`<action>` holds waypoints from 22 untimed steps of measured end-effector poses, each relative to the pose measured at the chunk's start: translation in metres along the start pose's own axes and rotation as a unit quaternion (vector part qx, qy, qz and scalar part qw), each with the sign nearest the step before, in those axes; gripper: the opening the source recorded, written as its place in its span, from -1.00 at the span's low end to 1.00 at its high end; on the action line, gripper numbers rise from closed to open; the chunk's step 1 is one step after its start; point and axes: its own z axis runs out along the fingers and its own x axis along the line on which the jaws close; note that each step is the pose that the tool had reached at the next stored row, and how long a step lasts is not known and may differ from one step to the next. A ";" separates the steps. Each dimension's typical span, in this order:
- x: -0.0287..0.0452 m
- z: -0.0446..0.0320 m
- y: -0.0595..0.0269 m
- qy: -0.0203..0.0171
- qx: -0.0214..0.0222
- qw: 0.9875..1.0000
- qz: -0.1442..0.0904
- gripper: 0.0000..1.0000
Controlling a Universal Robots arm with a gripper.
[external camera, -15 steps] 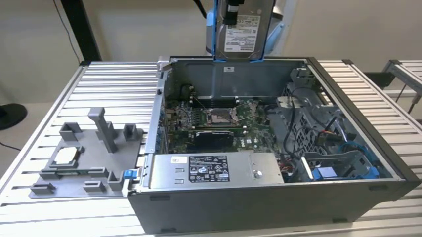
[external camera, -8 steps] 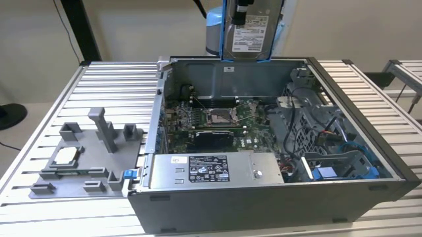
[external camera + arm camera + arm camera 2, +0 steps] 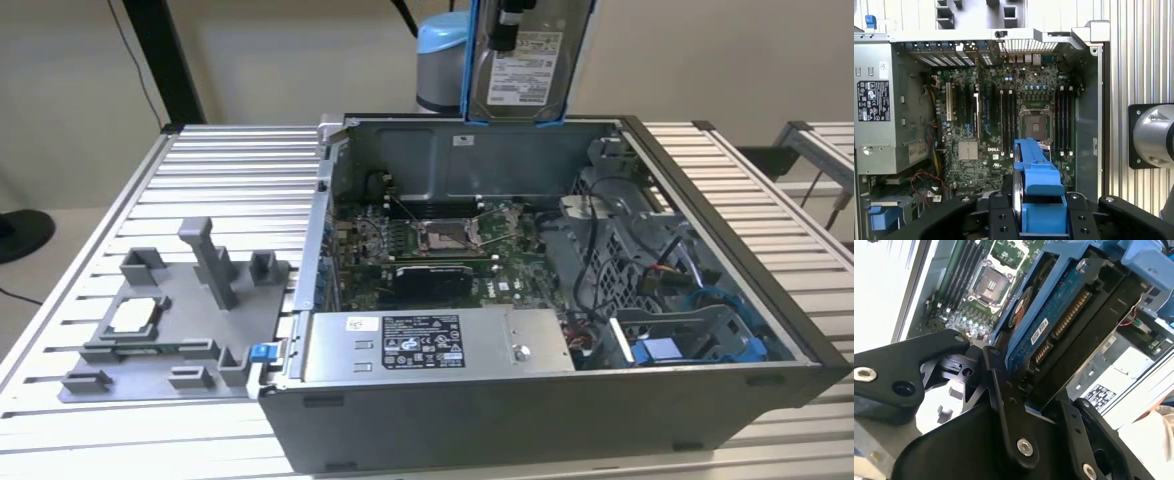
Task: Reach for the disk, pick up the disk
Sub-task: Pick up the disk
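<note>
The gripper [image 3: 1037, 216] is clamping the disk [image 3: 523, 75], jaws closed down to the disk's thickness. In the first wrist view one black finger [image 3: 999, 217] is pressing each side of the blue bracket. In the second wrist view the disk's blue circuit-board face and connector edge are sitting between the black fingers.

In the exterior view the disk is hanging in the air, upright, white label facing the camera and blue bracket framing its sides. It is touching nothing but the gripper. It is hovering just above the far wall of the open computer case [image 3: 534, 420].

The case is lying on its side on the bench [image 3: 227, 160], toward the bench's edge on the exterior view's right. Inside it, the motherboard [image 3: 989, 130] is lying exposed with its processor socket open to view. A silver box with a black label [image 3: 534, 348] is sitting along the case's near wall.

A gray fixture [image 3: 174, 345] is resting on the bench near its corner on the exterior view's left, just beside the case. It is carrying a small square silver chip [image 3: 134, 315].
</note>
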 end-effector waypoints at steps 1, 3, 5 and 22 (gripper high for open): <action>-0.0001 -0.0001 -0.0022 0.000 0.000 1.000 0.000 -1.00; -0.0004 -0.0001 -0.0068 0.000 0.000 1.000 0.000 -1.00; -0.0006 -0.0003 -0.0110 0.000 0.000 1.000 0.000 -1.00; -0.0023 -0.0012 -0.0451 0.000 0.000 1.000 0.000 -1.00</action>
